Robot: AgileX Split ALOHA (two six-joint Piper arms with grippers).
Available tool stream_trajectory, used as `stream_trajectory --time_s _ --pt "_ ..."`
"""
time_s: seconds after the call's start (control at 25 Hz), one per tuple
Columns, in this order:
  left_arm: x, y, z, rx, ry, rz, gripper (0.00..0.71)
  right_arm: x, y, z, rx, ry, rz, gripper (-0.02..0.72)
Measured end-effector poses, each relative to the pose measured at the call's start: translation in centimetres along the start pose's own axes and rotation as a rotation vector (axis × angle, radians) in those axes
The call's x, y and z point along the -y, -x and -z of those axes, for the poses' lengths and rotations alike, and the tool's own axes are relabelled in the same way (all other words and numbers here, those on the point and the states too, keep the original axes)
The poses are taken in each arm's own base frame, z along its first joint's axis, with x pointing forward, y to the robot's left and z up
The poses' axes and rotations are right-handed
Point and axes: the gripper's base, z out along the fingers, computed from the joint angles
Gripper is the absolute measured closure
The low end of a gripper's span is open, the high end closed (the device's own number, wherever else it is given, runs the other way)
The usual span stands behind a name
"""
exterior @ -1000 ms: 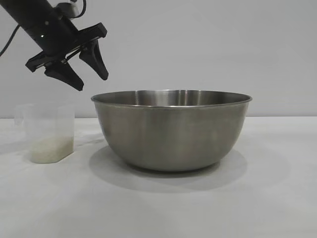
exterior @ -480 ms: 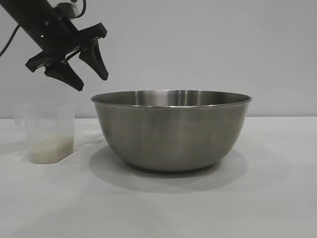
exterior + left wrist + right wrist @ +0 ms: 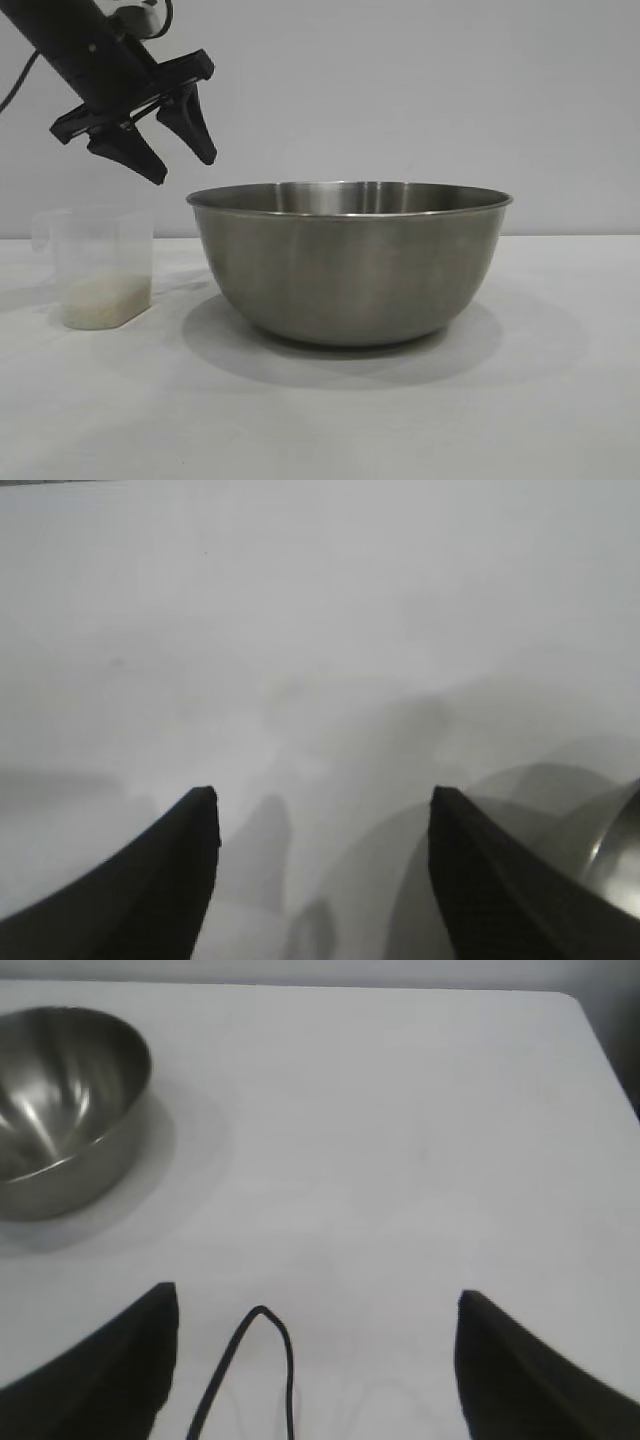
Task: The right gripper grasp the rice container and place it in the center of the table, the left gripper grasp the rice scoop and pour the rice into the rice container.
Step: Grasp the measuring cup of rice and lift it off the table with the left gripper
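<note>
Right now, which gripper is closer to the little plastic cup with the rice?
Left. The left gripper hangs open just above the cup, slightly toward the bowl. The right gripper, also open, is off beyond the bowl, outside the exterior view.

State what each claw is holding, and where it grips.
Nothing is held. The left claw hangs open above the rice scoop; the right claw is open and empty.

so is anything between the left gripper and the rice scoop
Nothing visible. The left gripper hangs open in the air above the rice scoop, slightly toward the rice container, with only empty space between them.
</note>
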Motion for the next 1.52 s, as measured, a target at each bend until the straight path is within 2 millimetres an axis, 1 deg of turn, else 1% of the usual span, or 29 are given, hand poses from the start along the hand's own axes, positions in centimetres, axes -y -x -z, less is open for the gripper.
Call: stream_trajectory --time_s 0.24,0.36,0.48,0.68,0.8,0.92,1.12,1.28,1.4,1.52 --pt "0.0 0.0 0.0 0.000 0.000 -0.002 0.308 0.1 0.0 0.0 0.003 -0.011 -0.014 0.194" --pt "0.0 0.0 0.0 -0.002 -0.001 -0.002 0.308 0.0 0.0 0.0 0.002 0.004 0.006 0.194" --pt "0.4 0.5 0.9 0.009 -0.009 -0.023 0.308 -0.1 0.0 0.0 0.003 0.014 0.014 0.194" --pt "1.8 1.6 4.1 0.020 -0.022 -0.140 0.308 -0.1 0.0 0.0 0.003 0.016 0.015 0.194" --pt "2.8 1.8 6.3 -0.018 -0.043 -0.215 0.308 -0.1 0.0 0.0 0.003 0.016 0.015 0.194" --pt "3.6 1.6 8.6 -0.092 -0.050 -0.244 0.308 -0.1 0.0 0.0 0.003 0.016 0.016 0.194" --pt "4.0 0.6 11.9 -0.246 0.011 -0.231 0.308 -0.1 0.0 0.0 0.003 0.016 0.016 0.194" --pt "4.2 0.2 14.7 -0.314 0.081 -0.196 0.308 -0.1 0.0 0.0 0.003 0.016 0.016 0.194" --pt "4.8 0.1 16.9 -0.313 0.106 -0.194 0.308 -0.1 0.0 0.0 0.005 0.016 0.016 0.194" --pt "5.5 0.2 19.2 -0.277 0.118 -0.197 0.308 -0.1 0.0 0.0 0.005 0.016 0.016 0.194"
